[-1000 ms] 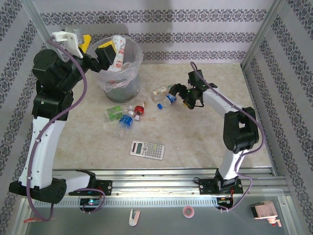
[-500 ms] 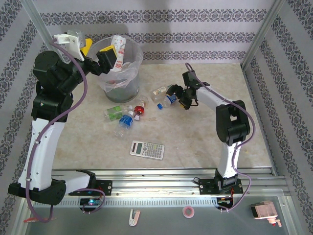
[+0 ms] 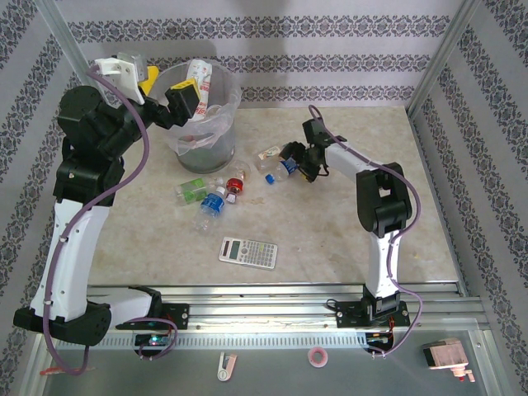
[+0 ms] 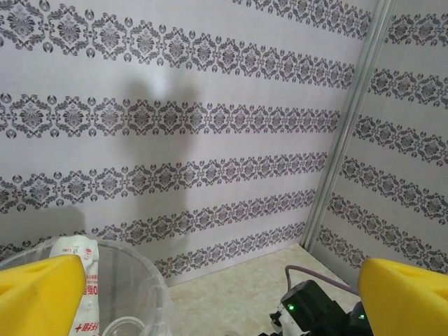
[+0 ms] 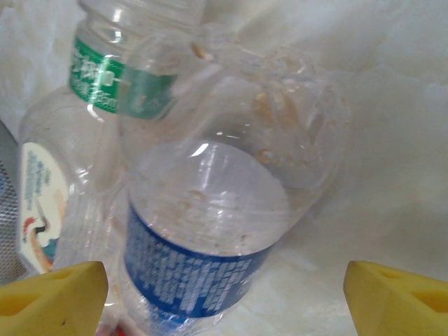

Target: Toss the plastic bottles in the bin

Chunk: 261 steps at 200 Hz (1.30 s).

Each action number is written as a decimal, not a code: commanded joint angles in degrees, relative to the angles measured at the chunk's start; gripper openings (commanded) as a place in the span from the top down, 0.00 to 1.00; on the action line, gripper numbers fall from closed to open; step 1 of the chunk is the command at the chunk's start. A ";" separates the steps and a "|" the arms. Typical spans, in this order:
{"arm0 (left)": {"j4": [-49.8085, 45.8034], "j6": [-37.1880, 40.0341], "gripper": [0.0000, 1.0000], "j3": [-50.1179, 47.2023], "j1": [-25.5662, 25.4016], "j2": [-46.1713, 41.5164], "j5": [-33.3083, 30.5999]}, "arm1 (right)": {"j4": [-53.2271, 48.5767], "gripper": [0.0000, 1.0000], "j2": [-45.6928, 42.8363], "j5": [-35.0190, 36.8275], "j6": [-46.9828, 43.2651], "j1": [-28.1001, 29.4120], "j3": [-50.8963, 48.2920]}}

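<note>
right hand point(image 5: 224, 294) — jaws apart — straddles a blue-labelled bottle point(image 5: 203, 238).

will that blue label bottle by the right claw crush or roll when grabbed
The blue-label bottle looks empty, so probably light. Its thin clear wall may buckle when squeezed. Round and lying down, it could roll if nudged.
</note>
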 commanded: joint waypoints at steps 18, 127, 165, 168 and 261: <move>-0.52 1.14 0.00 -0.11 -1.10 0.01 0.97 | -2.75 0.14 2.94 2.93 0.72 1.16 2.48; -0.81 1.92 0.00 0.77 -5.08 2.69 0.31 | -4.62 0.56 -0.17 5.15 -4.57 1.49 -1.11; 0.04 1.62 0.00 0.52 -7.29 4.38 0.39 | -4.08 0.62 -3.38 5.57 -6.87 1.60 -4.30; 0.14 1.51 0.00 0.50 -7.44 4.47 0.42 | -4.08 0.62 -3.66 5.59 -6.98 1.59 -4.46; 2.95 -0.05 0.00 -1.76 -12.88 8.48 1.48 | -3.42 0.70 -12.86 5.87 -11.58 1.62 -10.64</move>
